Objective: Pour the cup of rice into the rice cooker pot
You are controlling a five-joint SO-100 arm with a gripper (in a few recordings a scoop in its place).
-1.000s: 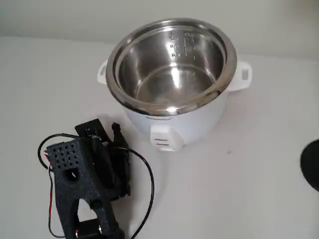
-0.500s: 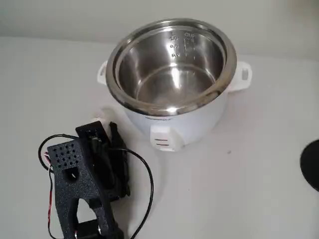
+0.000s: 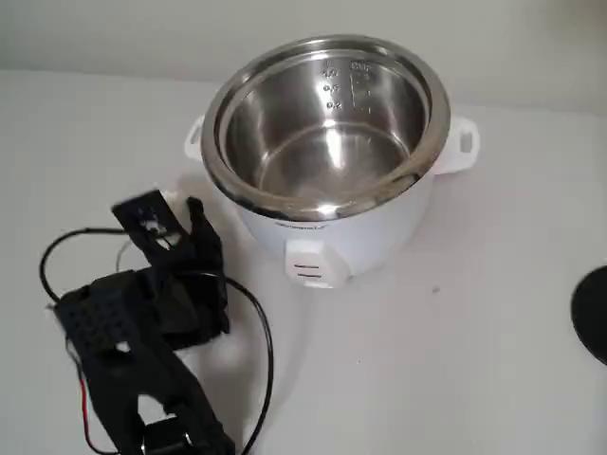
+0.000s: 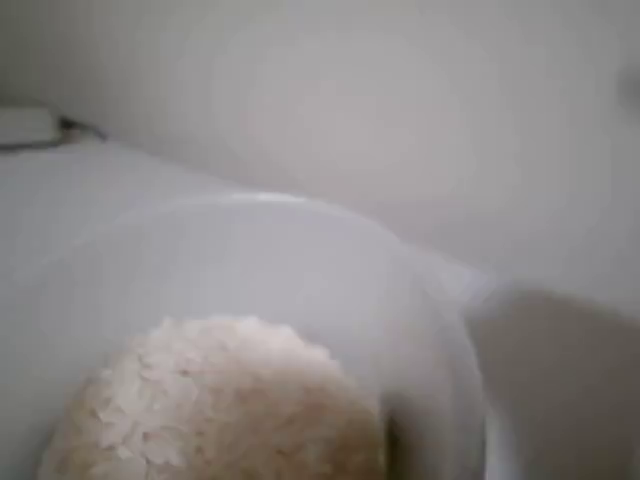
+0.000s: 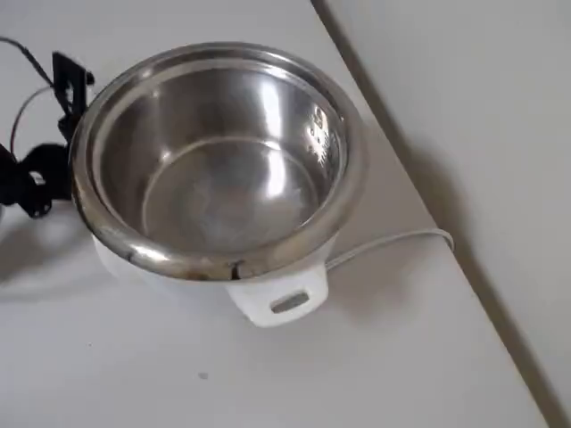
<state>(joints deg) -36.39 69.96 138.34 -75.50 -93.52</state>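
The cup [image 4: 300, 260], a frosted clear plastic one, sits right under the wrist camera with a pale heap of rice [image 4: 220, 400] in its bottom. It stands about upright. In the fixed view my black gripper [image 3: 171, 223] hovers left of the cooker, its two fingers close around a faint pale shape that looks like the cup. The rice cooker pot [image 3: 327, 142] is a shiny steel bowl with level marks, seated in the white cooker body [image 3: 332, 242], and it holds nothing. From above, the pot [image 5: 223, 169] is mid-frame and my gripper [image 5: 67, 85] is at its left rim.
A black round object [image 3: 593, 313] pokes in at the right edge. The cooker's white cord [image 5: 393, 242] runs right toward the table edge [image 5: 428, 214]. My arm's black cable [image 3: 261, 351] loops over the table beside the arm.
My arm has swung left and the gripper has lifted up and to the left, staying left of the cooker. The cooker and pot have not moved.
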